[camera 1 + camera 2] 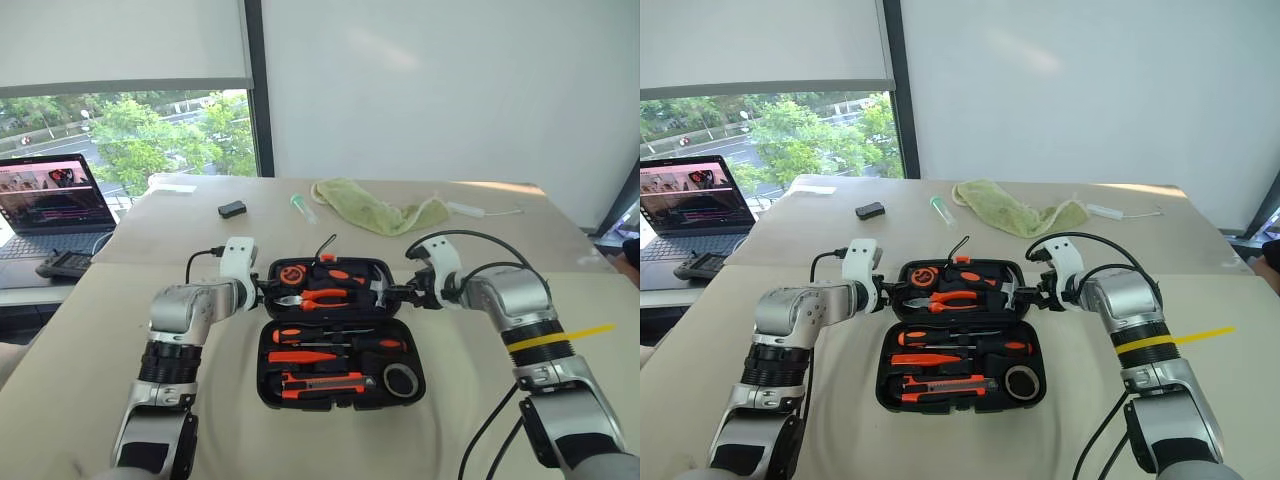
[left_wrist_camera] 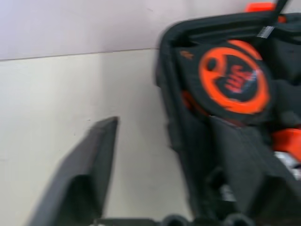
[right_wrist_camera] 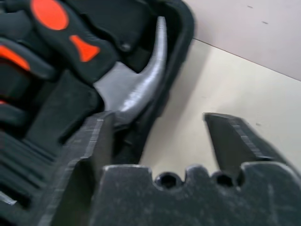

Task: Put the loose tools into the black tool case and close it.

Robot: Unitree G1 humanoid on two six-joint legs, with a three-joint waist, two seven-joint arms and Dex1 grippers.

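Both grippers (image 1: 262, 290) (image 1: 402, 294) straddle the open case's (image 1: 335, 345) lid edges.

We see a matt black plastic case (image 1: 335, 335) on a smooth, matt beige table (image 1: 480, 250). The hammer (image 3: 141, 92) head in its far right corner looks like dull grey metal with a fine grain. The tape measure (image 2: 233, 77) at far left has a glossy orange plastic face. The screwdrivers (image 1: 335, 337) have orange-and-black handles, seemingly plastic. At the far side lies a soft green cloth (image 1: 378, 211), crumpled. The right gripper (image 3: 157, 127) has matt black fingers (image 3: 235, 134), ridged on their inner faces.
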